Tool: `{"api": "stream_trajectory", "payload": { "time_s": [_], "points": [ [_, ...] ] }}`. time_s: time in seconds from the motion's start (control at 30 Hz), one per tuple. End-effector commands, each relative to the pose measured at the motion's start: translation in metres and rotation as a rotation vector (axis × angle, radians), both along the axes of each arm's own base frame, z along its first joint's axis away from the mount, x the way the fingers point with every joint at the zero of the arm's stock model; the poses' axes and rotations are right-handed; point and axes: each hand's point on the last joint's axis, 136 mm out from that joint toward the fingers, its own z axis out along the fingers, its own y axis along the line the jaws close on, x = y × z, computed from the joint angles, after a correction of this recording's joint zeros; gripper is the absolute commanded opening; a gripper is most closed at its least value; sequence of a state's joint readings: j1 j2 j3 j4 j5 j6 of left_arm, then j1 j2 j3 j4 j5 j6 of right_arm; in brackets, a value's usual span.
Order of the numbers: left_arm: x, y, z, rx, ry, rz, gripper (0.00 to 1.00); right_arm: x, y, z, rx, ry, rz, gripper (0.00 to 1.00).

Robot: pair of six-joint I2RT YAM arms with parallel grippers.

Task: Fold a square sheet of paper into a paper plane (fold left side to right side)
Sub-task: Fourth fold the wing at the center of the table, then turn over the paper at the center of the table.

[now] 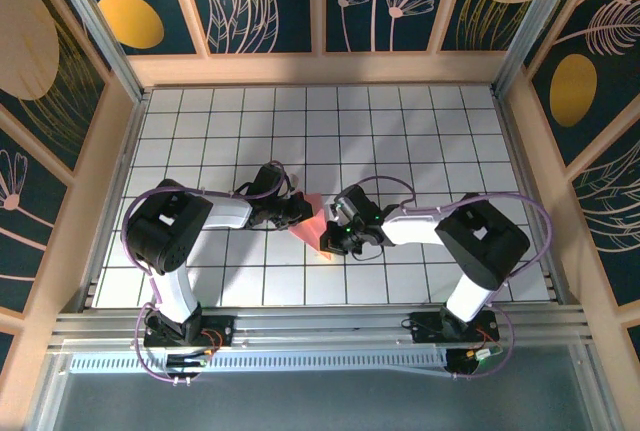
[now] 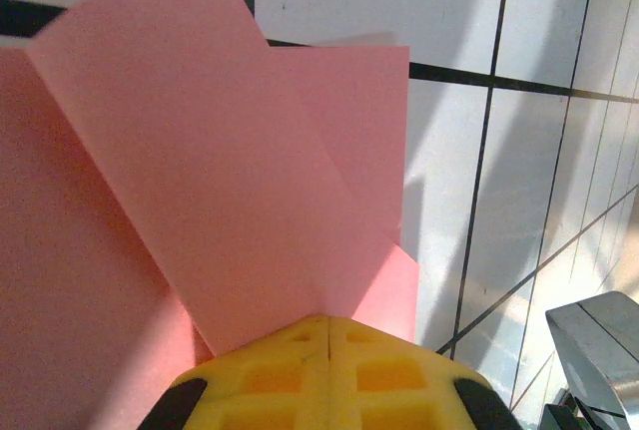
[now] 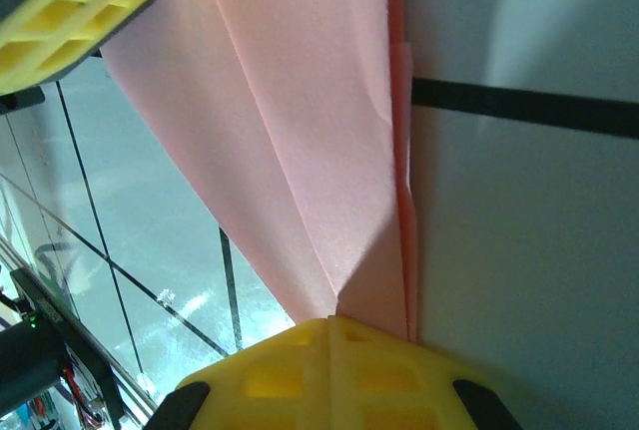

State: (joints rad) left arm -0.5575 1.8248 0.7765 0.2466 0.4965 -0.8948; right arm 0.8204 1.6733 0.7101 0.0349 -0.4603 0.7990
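The left gripper (image 2: 327,322) is pinching one corner of the folded salmon-pink sheet of paper (image 2: 230,171), jaws closed on it. The right gripper (image 3: 334,322) is clamping the opposite end. They are holding it between them over the tiled table (image 1: 420,131), near its middle, probably to align the layers.

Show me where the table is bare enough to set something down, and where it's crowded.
Bare: back rows of the table up to the wall, and the near row along the metal rail. Crowded: the centre, where left gripper and right gripper pinch the pink paper.
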Motion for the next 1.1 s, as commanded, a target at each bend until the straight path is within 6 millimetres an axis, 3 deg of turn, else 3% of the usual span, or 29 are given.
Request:
{"api": "stream_trajectory", "payload": {
  "time_s": [0.0, 0.4, 0.5, 0.63, 0.77, 0.8, 0.87, 1.07],
  "points": [
    [-0.005, 0.020, -0.032, 0.126, 0.051, 0.036, 0.00, -0.032, -0.032, -0.020, -0.116, 0.105, -0.018, 0.00],
    [0.000, 0.016, -0.024, 0.112, 0.035, 0.035, 0.00, -0.049, -0.047, -0.014, -0.129, 0.127, 0.009, 0.00],
    [0.007, 0.008, -0.008, 0.066, 0.010, 0.028, 0.02, -0.036, -0.044, 0.003, -0.086, 0.086, -0.002, 0.00],
    [0.017, -0.007, 0.026, -0.018, -0.045, 0.010, 0.14, -0.006, -0.041, 0.034, 0.008, -0.015, -0.031, 0.00],
    [0.028, -0.014, 0.066, -0.064, -0.127, 0.002, 0.24, 0.023, -0.038, 0.053, 0.080, -0.126, -0.041, 0.15],
    [0.030, -0.013, 0.067, -0.051, -0.137, 0.006, 0.26, 0.029, -0.037, 0.054, 0.087, -0.149, -0.039, 0.19],
    [0.034, -0.005, 0.091, -0.032, -0.205, 0.031, 0.29, 0.043, -0.032, 0.059, 0.105, -0.209, -0.023, 0.26],
    [0.033, 0.037, 0.110, 0.109, -0.303, 0.144, 0.40, 0.074, -0.007, 0.063, 0.140, -0.331, 0.066, 0.40]
  ]
}}
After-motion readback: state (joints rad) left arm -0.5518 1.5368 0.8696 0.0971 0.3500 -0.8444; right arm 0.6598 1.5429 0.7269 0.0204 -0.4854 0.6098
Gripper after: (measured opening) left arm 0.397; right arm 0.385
